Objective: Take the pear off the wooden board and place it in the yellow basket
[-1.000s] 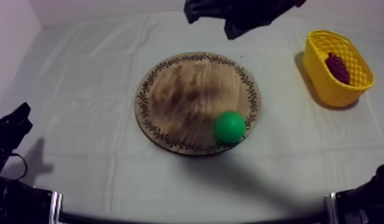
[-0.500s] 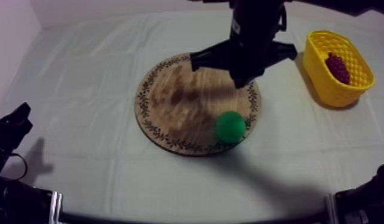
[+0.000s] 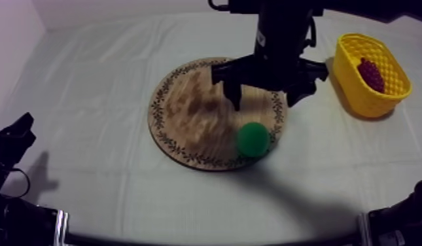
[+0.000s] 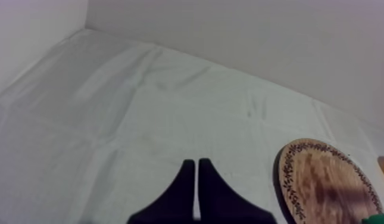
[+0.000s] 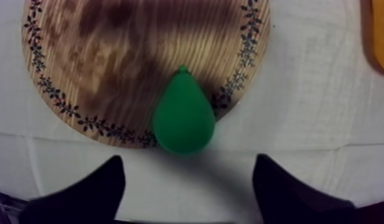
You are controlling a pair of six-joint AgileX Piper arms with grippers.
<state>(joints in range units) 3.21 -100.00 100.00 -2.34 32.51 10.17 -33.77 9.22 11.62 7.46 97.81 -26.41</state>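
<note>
The green pear (image 3: 253, 139) lies on its side at the near right rim of the round wooden board (image 3: 187, 111), its stalk end pointing toward the board's middle. My right gripper (image 3: 264, 98) hangs over the board just behind the pear, open, with nothing between its fingers. In the right wrist view the pear (image 5: 183, 116) sits ahead of the gripper (image 5: 188, 190), centred between the two spread fingers and partly over the board's rim (image 5: 57, 101). My left gripper (image 4: 197, 190) rests low at the left of the table, shut as a narrow wedge.
The yellow basket (image 3: 352, 78) stands at the far right of the table with a bunch of grapes (image 3: 371, 74) inside. Bare cloth lies between the board and the basket. The left arm (image 3: 14, 140) stays at the near left edge.
My right arm has come down from the table's far edge to over the board behind the pear, and its fingers have spread apart. The pear and my left arm have not moved.
</note>
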